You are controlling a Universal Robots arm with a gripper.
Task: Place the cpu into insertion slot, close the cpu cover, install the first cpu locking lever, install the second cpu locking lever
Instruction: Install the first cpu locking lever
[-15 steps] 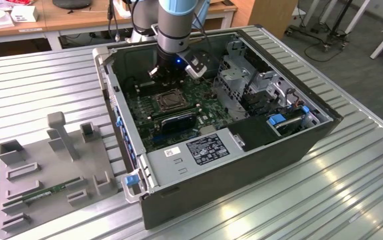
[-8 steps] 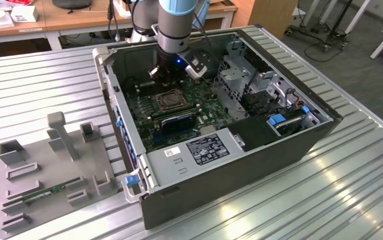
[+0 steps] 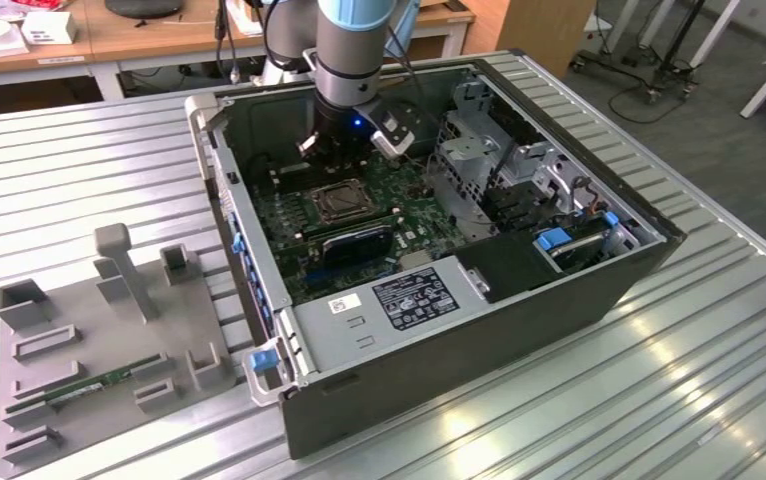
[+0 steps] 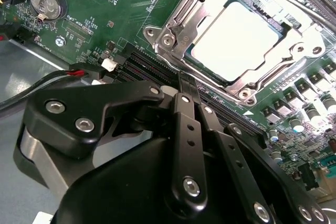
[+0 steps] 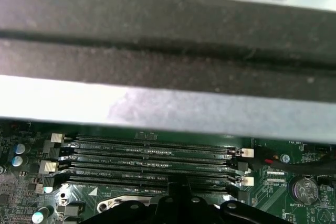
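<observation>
Ribbed metal surface [image 3: 703, 340] carries the open computer case [image 3: 490, 330] I am working in, with desks behind it. From my seat, the cpu [image 4: 239, 38] sits flat in the insertion slot [image 3: 339, 203], its pale metal face showing through the square cut-out of the cpu cover [image 4: 299, 43], which lies down over the socket frame on the green motherboard [image 3: 410, 205]. In the second wrist view my gripper [image 4: 190, 95] has its black fingers [image 4: 186, 129] drawn together to a narrow tip, holding nothing, poised just beside the socket's edge over the long black memory slots [image 5: 152, 158]. In the exterior view the arm [image 3: 343, 60] reaches down into the case, the gripper above the board just beyond the socket. A coin battery [image 4: 47, 2] sits on the board well apart from the socket. On the exterior view's left, a grey fixture tray [image 3: 103, 360] rests on the surface with a memory stick [image 3: 100, 384] lying in it.
</observation>
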